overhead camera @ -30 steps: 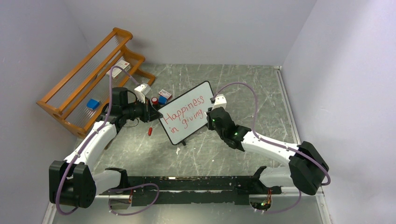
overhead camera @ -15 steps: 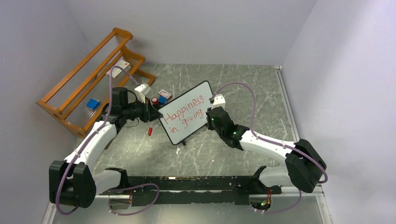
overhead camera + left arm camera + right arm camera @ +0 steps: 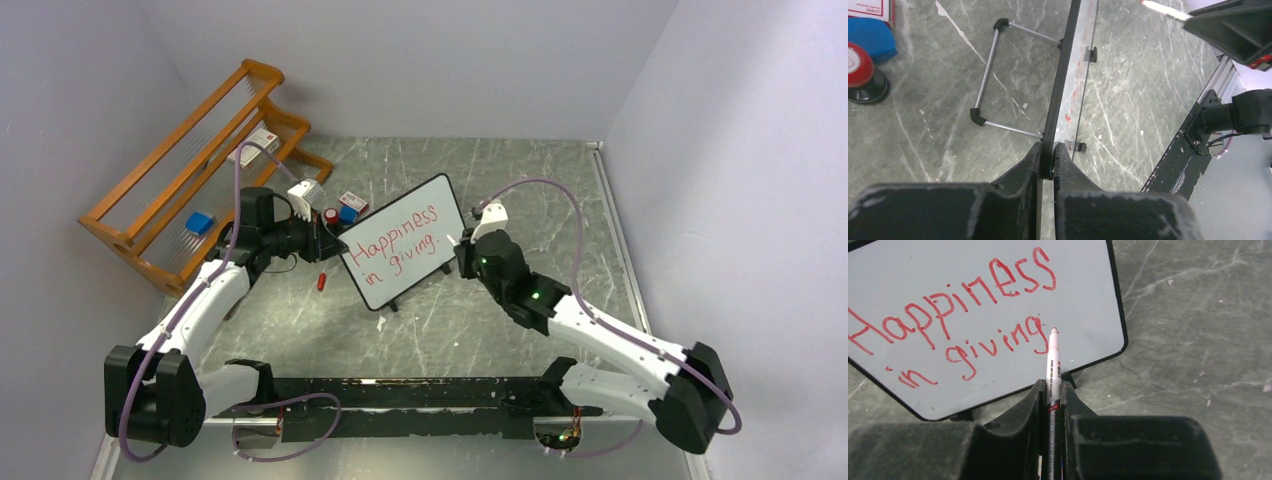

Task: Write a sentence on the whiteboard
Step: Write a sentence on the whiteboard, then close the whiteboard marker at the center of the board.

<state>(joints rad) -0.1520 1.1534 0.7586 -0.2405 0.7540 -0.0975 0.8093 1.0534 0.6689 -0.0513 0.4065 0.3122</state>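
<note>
The whiteboard point(image 3: 420, 205) stands tilted at the table's middle, propped on its wire stand point(image 3: 985, 85). The sentence point(image 3: 398, 242) reads "Happiness in giving." in red, in two slanted lines; it also shows in the right wrist view point(image 3: 955, 315). My left gripper point(image 3: 335, 243) is shut on the board's left edge point(image 3: 1060, 90), its jaws point(image 3: 1048, 160) pinching the black frame. My right gripper point(image 3: 463, 250) is shut on a white marker point(image 3: 1053, 365), just right of the board. The marker's red tip points at the board's lower right, a little off its surface.
A wooden rack point(image 3: 195, 190) with small boxes stands at the back left. A red-topped item point(image 3: 330, 215) and a blue box point(image 3: 347, 213) sit behind the board. A red cap point(image 3: 321, 280) lies left of it. A black rail point(image 3: 400, 395) runs along the front.
My right gripper has drawn back to the right, away from the board's face, with the marker in it. The left arm and the board have not moved.
</note>
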